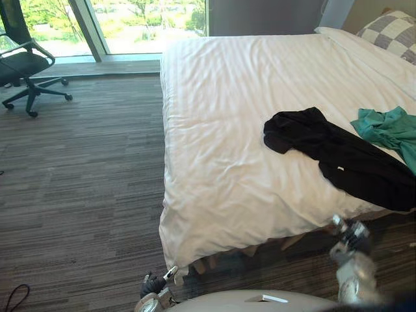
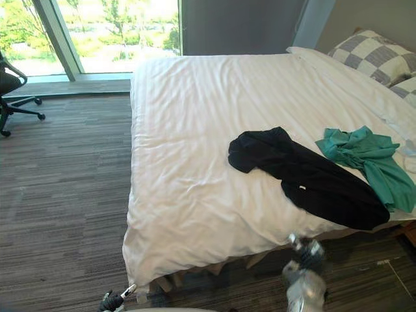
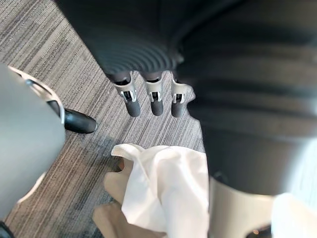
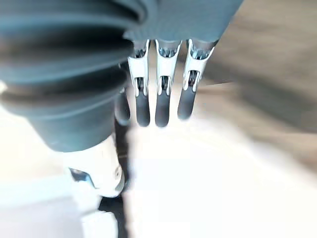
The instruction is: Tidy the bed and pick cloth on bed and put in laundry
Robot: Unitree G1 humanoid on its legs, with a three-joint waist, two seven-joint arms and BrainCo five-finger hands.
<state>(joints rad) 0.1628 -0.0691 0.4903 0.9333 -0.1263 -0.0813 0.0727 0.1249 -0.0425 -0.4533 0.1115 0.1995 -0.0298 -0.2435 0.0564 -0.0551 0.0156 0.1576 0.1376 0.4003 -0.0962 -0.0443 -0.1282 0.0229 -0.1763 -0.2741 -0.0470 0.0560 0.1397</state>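
Observation:
A black garment [image 1: 344,159] lies spread on the white duvet [image 1: 240,97] near the bed's right side, with a teal garment [image 1: 393,130] crumpled beside it further right. My right hand [image 1: 351,235] hangs low in front of the bed's foot, below the black garment and not touching it. In its wrist view the fingers [image 4: 158,99] are straight and hold nothing. My left hand [image 1: 153,286] sits low by the duvet's hanging corner [image 3: 163,183]. Its fingers [image 3: 156,99] are straight and empty too.
Two checkered pillows lie at the bed's head, far right. An office chair [image 1: 23,62] stands by the window at the far left. Striped carpet [image 1: 78,182] runs along the bed's left side.

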